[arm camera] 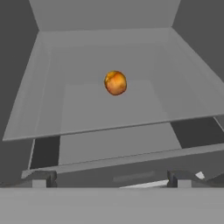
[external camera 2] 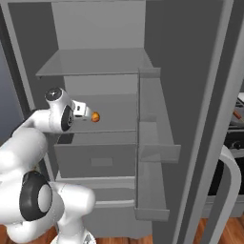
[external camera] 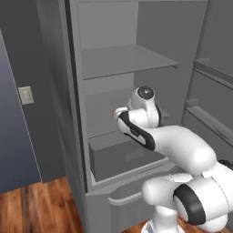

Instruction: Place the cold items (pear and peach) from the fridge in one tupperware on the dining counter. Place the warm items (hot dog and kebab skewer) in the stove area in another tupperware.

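The fridge (external camera 2: 190, 95) stands open, grey inside, and its door (external camera 2: 152, 143) with 2 door bins hangs at the right side in the right base view. Inside there are 2 shelves: an upper shelf (external camera: 127, 61) and below it a glass shelf (arm camera: 109, 109), with a drawer (external camera 2: 95, 159) under that one. The glass shelf has free room on all sides, and its front edge runs across the lower part of the hand view, with the drawer front just beneath it. The white arm (external camera: 182, 150) reaches into the fridge at the height of the glass shelf. The gripper (arm camera: 111, 179) has its fingers (arm camera: 39, 178) spread fully wide and they hold nothing. The peach (arm camera: 115, 82) lies alone near the middle of the glass shelf, ahead of the fingers and apart from them, away from the walls and from the front edge.
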